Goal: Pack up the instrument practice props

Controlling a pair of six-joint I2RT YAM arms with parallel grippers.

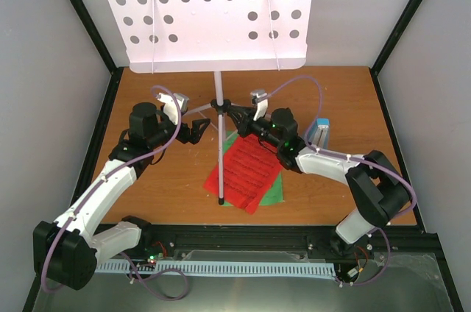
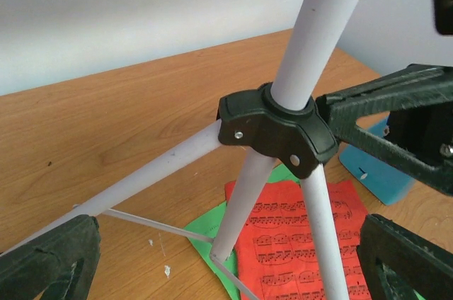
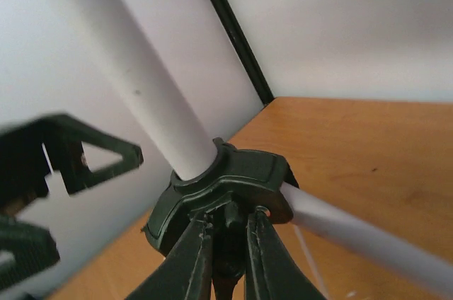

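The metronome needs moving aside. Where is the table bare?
Bare wood lies between the left arm and the red sheet, and in the far right corner behind the metronome. It is crowded around the stand, between left tool and right tool.

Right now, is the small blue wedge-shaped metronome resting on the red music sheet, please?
No, the blue metronome stands on the wooden table, to the side of the red music sheet.

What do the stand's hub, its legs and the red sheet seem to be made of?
The hub is probably moulded plastic: black, matt, rounded edges, small screws set in it. The legs look like metal tube with a smooth pale finish, though painted or bare I cannot tell. The red sheet is matt paper, lying flat, printed with music notes.
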